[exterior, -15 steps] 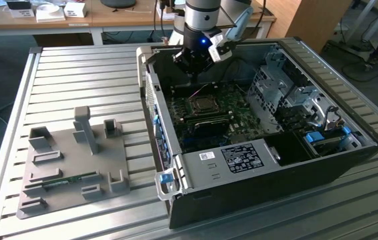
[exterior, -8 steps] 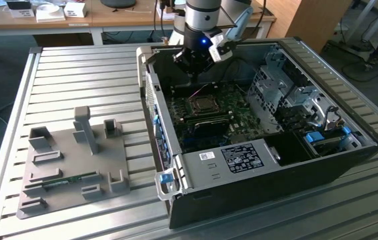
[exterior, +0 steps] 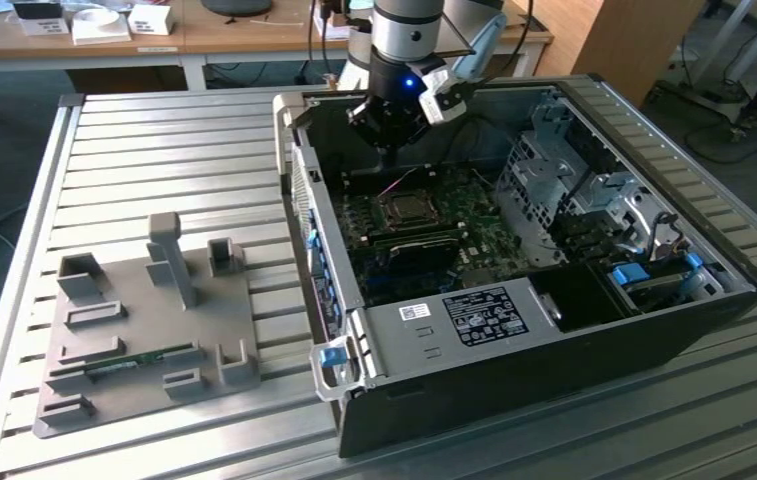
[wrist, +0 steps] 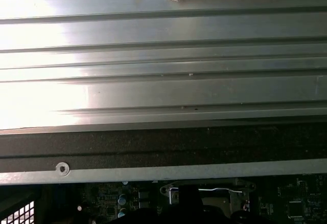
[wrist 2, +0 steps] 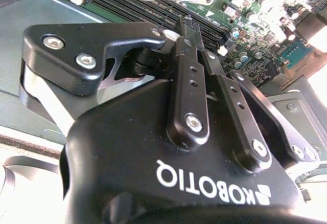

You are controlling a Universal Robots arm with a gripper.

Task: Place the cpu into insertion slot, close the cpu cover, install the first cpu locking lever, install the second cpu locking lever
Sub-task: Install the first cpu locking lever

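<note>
where the open computer case (exterior: 525, 390) exposes the green motherboard (exterior: 485, 232), the insertion slot (exterior: 406, 213) sits near the centre of the exterior view, a dark square with a metal rim. the cpu cover (exterior: 406, 199), a thin silver frame, lies flat over it; what lies within its window cannot be told. just above the slot in the frame, clear of the board, the gripper (exterior: 389, 148) (wrist 2: 188, 25) points straight down, its black fingers (wrist 2: 186, 81) closed together on nothing visible. the arm (exterior: 394, 40) stands vertical, entering at the top edge. at lower left, on the slatted table (exterior: 178, 150), a grey fixture tray (exterior: 138, 300) carries a green memory stick (exterior: 125, 366).
</note>
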